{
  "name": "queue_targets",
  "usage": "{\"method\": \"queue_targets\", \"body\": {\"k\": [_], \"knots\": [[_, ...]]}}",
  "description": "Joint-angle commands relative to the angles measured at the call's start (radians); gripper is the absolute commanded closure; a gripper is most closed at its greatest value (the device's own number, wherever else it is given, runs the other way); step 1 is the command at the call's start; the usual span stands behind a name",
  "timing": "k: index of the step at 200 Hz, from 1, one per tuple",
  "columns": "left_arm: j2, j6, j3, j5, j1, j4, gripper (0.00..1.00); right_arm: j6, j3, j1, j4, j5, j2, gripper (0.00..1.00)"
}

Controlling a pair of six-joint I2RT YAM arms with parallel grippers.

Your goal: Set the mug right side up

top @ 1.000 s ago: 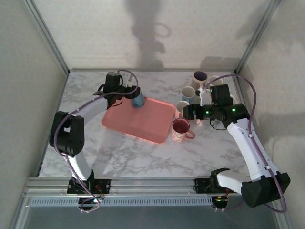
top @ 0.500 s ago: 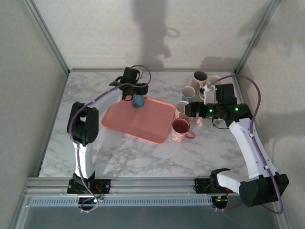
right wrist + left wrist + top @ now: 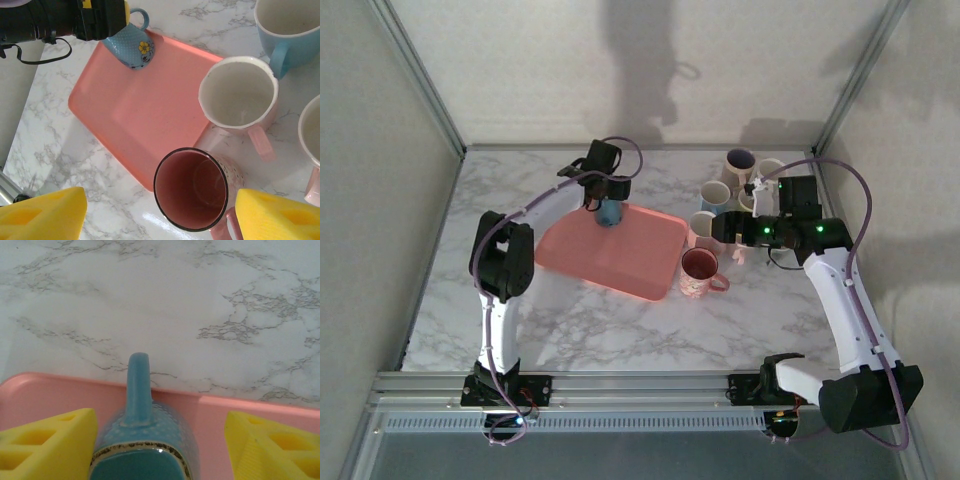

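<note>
A blue dotted mug (image 3: 609, 212) with a yellow flower (image 3: 131, 46) rests at the far edge of the pink tray (image 3: 620, 262), tipped over, its handle toward the marble beyond the rim. My left gripper (image 3: 601, 193) straddles it from above. In the left wrist view the mug (image 3: 145, 440) touches the left yellow finger (image 3: 50, 445), while bare tray shows between it and the right finger (image 3: 272, 445), so these jaws are open. My right gripper (image 3: 727, 233) hangs open above a dark pink mug (image 3: 197, 190), holding nothing.
Upright mugs crowd the table right of the tray: the dark pink one (image 3: 698, 270), a pale pink one (image 3: 239, 90), a light blue one (image 3: 290, 25), and others behind (image 3: 740, 160). The enclosure's walls and metal posts ring the marble table (image 3: 570, 330).
My left arm has swung right, bringing its wrist from the mug's left to behind it. The blue mug stays in place. The right gripper has drifted slightly right.
</note>
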Motion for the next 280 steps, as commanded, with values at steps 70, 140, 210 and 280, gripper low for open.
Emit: {"method": "queue_targets", "body": {"k": [70, 140, 210, 280], "knots": [[-0.043, -0.032, -0.002, -0.099, -0.02, -0.037, 0.29, 0.016, -0.026, -0.013, 0.028, -0.044, -0.014, 0.21], [-0.057, -0.074, -0.005, -0.112, -0.023, -0.083, 0.17, 0.016, -0.045, -0.025, 0.036, -0.057, -0.027, 0.21], [-0.048, -0.089, -0.043, -0.12, -0.024, -0.099, 0.18, 0.016, -0.052, -0.037, 0.042, -0.074, -0.031, 0.21], [-0.024, -0.073, -0.037, -0.084, -0.029, -0.114, 0.24, 0.013, -0.059, -0.049, 0.039, -0.078, -0.038, 0.21]]}}
